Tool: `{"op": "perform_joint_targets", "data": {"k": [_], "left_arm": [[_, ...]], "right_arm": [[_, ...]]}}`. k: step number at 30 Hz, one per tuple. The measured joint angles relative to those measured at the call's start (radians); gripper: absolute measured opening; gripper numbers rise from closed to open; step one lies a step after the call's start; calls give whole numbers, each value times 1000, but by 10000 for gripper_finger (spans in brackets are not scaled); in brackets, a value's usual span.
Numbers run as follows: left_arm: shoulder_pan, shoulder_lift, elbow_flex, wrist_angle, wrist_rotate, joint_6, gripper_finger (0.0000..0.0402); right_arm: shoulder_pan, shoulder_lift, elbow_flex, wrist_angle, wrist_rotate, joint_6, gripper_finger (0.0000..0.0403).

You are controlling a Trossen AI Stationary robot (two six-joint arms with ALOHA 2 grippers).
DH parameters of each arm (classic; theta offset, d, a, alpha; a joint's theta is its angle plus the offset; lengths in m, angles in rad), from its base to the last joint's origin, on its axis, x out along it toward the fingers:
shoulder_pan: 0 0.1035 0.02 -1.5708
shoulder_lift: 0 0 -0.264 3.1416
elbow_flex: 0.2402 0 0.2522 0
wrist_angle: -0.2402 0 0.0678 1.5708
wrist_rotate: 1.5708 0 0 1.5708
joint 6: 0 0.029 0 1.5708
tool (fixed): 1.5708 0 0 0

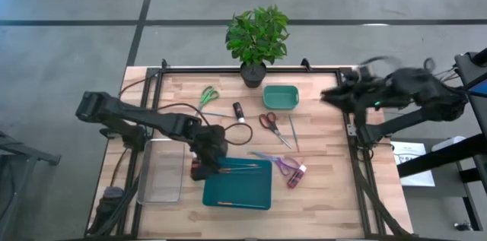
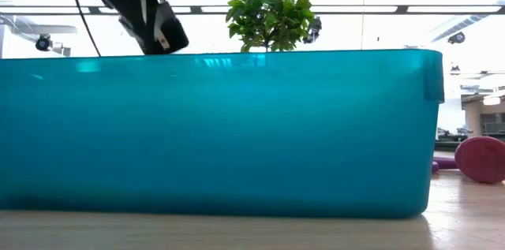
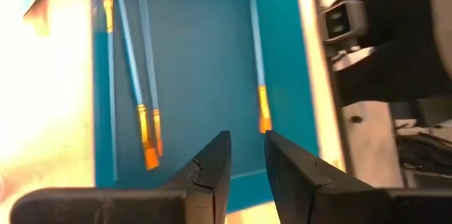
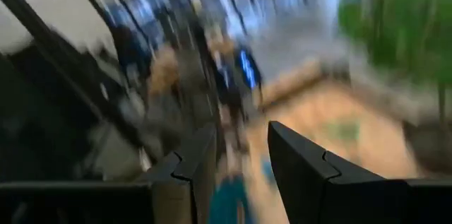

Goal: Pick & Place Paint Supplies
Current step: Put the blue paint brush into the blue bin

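The left hand [image 1: 204, 166] hangs over the left edge of the large teal tray [image 1: 251, 195] at the front middle of the wooden tabletop [image 1: 319, 188]. Its fingers [image 3: 212, 171] stand a narrow gap apart and hold nothing. In the left wrist view four brushes lie inside this tray: three brushes [image 3: 141, 111] close together along one long side, and a single brush [image 3: 260, 90] along the other side, all with orange ferrules.

In the high view, three brushes [image 1: 240, 166] lie at the back edge of the tray, just beside the left hand. A dark paint bottle [image 1: 238, 110] with a white cap stands behind the tray, near green scissors [image 1: 208, 94]. Red scissors [image 1: 268, 121], purple scissors [image 1: 283, 165] and a reddish paint bottle [image 1: 295, 177] lie to the right of the tray. A small teal bin [image 1: 281, 96] stands beside a potted plant [image 1: 257, 37], and a clear tray [image 1: 161, 171] lies at the left.

The right hand [image 1: 331, 95] is raised over the right edge of the tabletop, with its fingers [image 4: 300, 160] a little apart and empty. No writing can be read anywhere.
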Motion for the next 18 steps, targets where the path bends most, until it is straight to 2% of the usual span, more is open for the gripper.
{"op": "perform_joint_targets", "data": {"k": [3,7,11,18], "left_arm": [[4,-53,2,2,42,-1,97],[22,-144,15,25,42,-23,97],[46,-244,30,70,-69,-54,97],[69,-372,37,92,-273,-76,97]], "right_arm": [[0,49,-28,-151,-66,119,128],[0,93,-109,-262,-105,246,128],[1,103,-250,-322,-89,438,128],[14,102,-515,-293,-89,789,128]]}}
